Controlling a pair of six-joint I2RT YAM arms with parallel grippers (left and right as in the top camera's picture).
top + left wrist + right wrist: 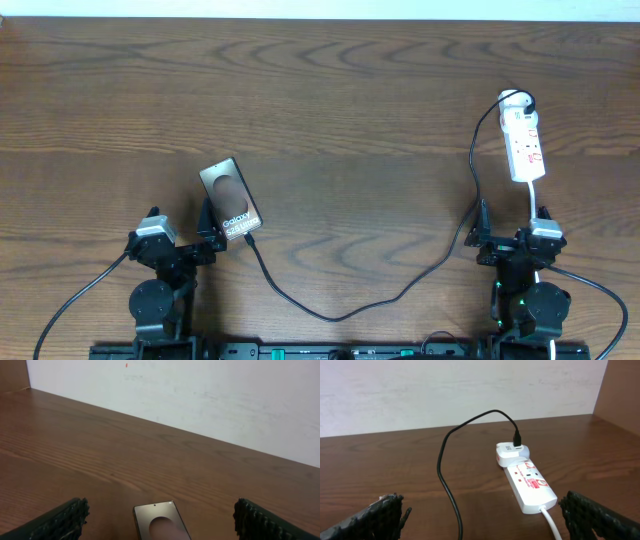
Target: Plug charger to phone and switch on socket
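The phone [230, 205] lies flat at the table's left, oval and lettering up; its far end also shows in the left wrist view [159, 521]. My left gripper [213, 240] [160, 527] stands open above the table by the phone's near end, without touching it. The charger [330, 315], a thin black cable, runs from that near end across the table and up to a white adapter [511, 453] at the far end of the socket [524, 140] [530, 482]. I cannot tell whether the tip is seated in the phone. My right gripper [487, 240] [490, 525] is open, short of the socket, with nothing between its fingers.
The socket's white cord [551, 522] [535, 195] leads back past my right gripper's right finger [600, 517]. A white wall [210, 400] rises behind the table's far edge. Thick black robot cables [80, 295] trail off near both arm bases.
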